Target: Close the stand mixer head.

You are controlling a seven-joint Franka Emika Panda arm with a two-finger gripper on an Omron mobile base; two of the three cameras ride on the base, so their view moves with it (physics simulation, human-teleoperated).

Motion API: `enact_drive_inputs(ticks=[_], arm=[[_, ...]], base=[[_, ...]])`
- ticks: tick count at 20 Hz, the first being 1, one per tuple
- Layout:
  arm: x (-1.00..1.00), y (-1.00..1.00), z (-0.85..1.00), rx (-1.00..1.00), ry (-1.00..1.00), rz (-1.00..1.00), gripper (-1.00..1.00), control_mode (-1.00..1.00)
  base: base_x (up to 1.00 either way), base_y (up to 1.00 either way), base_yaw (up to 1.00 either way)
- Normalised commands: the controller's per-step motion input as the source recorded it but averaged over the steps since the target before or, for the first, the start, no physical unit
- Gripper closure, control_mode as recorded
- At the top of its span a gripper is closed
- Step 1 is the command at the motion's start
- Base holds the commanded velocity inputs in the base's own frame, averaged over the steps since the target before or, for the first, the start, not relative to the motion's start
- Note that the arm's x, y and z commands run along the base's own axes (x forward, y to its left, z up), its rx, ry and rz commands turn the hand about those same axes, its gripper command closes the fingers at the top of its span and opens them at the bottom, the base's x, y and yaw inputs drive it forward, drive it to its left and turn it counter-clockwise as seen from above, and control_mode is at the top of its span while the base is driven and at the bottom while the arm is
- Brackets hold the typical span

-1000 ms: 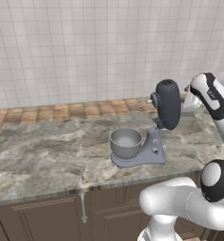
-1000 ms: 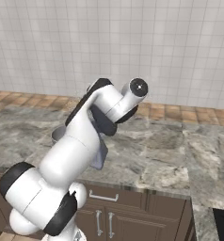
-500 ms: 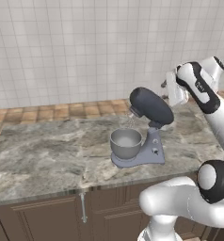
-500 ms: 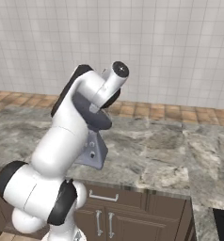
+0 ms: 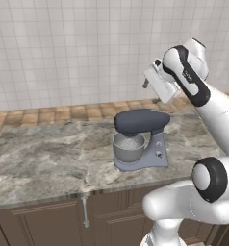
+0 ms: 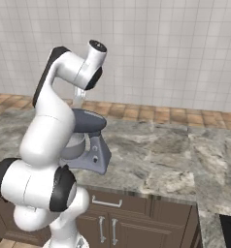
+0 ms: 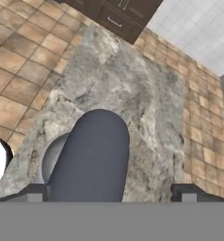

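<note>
The dark slate-grey stand mixer head lies level on its blue-grey stand, over the silver-grey mixing bowl. My gripper hovers above the head's rear end, apart from it. In the right base view the mixer head and the gripper are partly hidden by my arm. The hand view looks down along the head, with the bowl peeking out at its left. The gripper is open, its fingertips spread wide on either side of the head. The whisk is partly hidden.
The mixer stands on a marbled stone counter with a brown tiled strip along the white tiled wall. Dark wood cabinets sit below the counter's front edge.
The mixer head has swung down from upright to level over the bowl. My gripper has moved left and now sits above the head.
</note>
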Motion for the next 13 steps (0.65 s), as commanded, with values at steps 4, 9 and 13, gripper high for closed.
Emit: enact_drive_inputs(ticks=[4, 9, 13], arm=[[-1.0, 0.17, -0.32, 0.0, -0.29, -0.03, -1.0, -1.0], [-0.94, 0.43, -0.31, 0.0, -0.23, -0.05, -1.0, -1.0], [-0.35, 0.31, 0.02, -0.09, -0.11, 0.0, -1.0, -1.0]], base=[[0.0, 0.0, 0.0], [0.0, 0.0, 0.0], [0.0, 0.0, 0.0]])
